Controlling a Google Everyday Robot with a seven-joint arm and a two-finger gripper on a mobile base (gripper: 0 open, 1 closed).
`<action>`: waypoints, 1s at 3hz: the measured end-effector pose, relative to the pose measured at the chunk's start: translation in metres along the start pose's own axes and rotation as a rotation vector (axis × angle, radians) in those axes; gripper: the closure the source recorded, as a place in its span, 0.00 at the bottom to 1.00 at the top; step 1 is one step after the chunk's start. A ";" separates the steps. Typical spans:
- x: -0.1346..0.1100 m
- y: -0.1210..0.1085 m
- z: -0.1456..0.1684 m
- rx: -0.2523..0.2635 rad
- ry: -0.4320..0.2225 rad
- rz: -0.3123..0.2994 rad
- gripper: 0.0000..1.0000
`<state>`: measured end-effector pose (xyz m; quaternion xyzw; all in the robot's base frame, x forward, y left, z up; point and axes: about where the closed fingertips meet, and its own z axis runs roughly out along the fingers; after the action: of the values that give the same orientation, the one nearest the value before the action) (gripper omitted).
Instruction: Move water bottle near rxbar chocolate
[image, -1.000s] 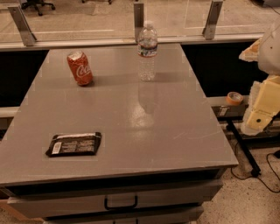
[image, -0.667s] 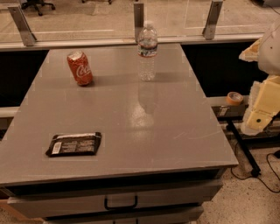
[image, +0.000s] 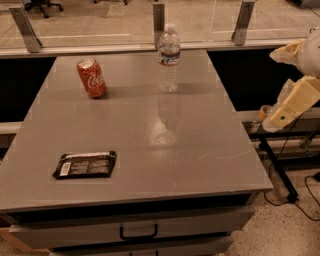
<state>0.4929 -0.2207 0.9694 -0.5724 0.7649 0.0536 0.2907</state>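
On the grey table (image: 190, 150) a red Coca-Cola can (image: 91, 77) stands on end in the far left part, left of the water bottle (image: 169, 60) and well apart from it; the can is on the left of the straight line that goes from the bottle to the rxbar chocolate (image: 85, 164), and the table surface between these two is bare grey. Behind the table runs a glass barrier with metal posts (image: 159, 22); under the front edge there is a drawer with a dark handle (image: 138, 231); on the floor at the right lie black cables (image: 300, 200).

The water bottle stands upright near the far edge, a little right of the middle, with its long axis vertical and the white cap on top; the dark label band goes around its upper part. The rxbar chocolate lies flat near the front left corner; its long axis goes from left to right, almost parallel to the front edge, with the white patch at the left end.

The gripper (image: 282, 115) hangs outside the table, beyond its right edge, at the end of the cream-coloured arm; I cannot tell if it is open or closed. The bottle is well apart from it, to the left and farther back; the bar is still farther, across the whole table.
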 end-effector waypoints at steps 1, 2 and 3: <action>-0.010 -0.045 0.020 0.026 -0.233 0.041 0.00; -0.039 -0.074 0.056 0.008 -0.473 0.128 0.00; -0.076 -0.098 0.084 0.037 -0.545 0.209 0.00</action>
<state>0.6274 -0.1549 0.9627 -0.4498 0.7141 0.2210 0.4887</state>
